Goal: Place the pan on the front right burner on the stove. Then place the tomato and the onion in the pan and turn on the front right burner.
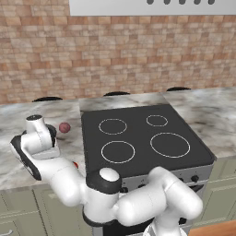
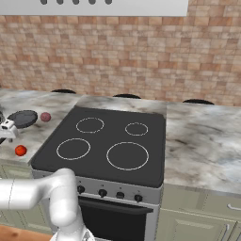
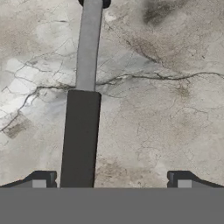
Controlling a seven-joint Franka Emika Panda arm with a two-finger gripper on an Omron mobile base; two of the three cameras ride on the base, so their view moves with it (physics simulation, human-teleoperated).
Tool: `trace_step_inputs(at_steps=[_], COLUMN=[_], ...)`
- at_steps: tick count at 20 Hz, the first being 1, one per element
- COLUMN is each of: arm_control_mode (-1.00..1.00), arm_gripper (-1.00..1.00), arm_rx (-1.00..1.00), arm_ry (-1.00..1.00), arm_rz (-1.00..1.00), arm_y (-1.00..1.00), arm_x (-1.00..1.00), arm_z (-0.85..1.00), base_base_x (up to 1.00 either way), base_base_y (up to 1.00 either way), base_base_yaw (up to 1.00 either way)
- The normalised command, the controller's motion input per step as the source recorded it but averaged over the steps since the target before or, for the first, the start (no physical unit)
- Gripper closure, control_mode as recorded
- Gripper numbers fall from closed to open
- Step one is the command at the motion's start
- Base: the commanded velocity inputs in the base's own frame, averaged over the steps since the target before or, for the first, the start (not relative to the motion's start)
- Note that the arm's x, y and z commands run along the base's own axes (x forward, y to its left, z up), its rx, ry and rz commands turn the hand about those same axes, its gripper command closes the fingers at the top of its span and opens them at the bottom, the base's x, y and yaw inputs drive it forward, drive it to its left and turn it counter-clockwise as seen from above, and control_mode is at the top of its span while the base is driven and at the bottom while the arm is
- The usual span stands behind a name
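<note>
The pan (image 2: 23, 118) lies on the marble counter left of the stove (image 2: 106, 136). Its long handle (image 3: 81, 140) runs up the hand view, black grip below and grey shaft above. My gripper (image 3: 111, 181) hangs open over that handle, which lies between the fingertips, nearer the left one (image 3: 43, 179), untouched. The onion (image 2: 45, 116) (image 1: 64, 127) rests beside the pan towards the stove. The tomato (image 2: 20, 150) sits nearer the counter's front edge. The front right burner (image 1: 170, 144) (image 2: 127, 156) is bare.
Black knobs (image 2: 102, 192) line the stove's silver front panel. Marble counter (image 2: 202, 141) extends right of the stove, with a brick wall behind and a range hood (image 1: 152, 5) above. My arm's elbow (image 1: 152, 198) bulks in front of the stove.
</note>
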Motion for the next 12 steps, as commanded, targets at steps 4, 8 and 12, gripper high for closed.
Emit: trace_step_inputs(at_steps=[4, 8, 12], arm_control_mode=[-1.0, -1.0, -1.0], arm_gripper=[-1.0, -1.0, -1.0], arm_rx=[0.0, 0.0, 0.0], arm_ry=[0.0, 0.0, 0.0], arm_rz=[0.0, 0.0, 0.0], arm_y=[0.19, 0.15, 0.13], arm_x=[0.19, 0.23, 0.23], arm_z=[-0.19, -0.24, -0.28], base_base_x=[0.0, 0.0, 0.0], base_base_y=[0.0, 0.0, 0.0], base_base_yaw=[0.0, 0.0, 0.0])
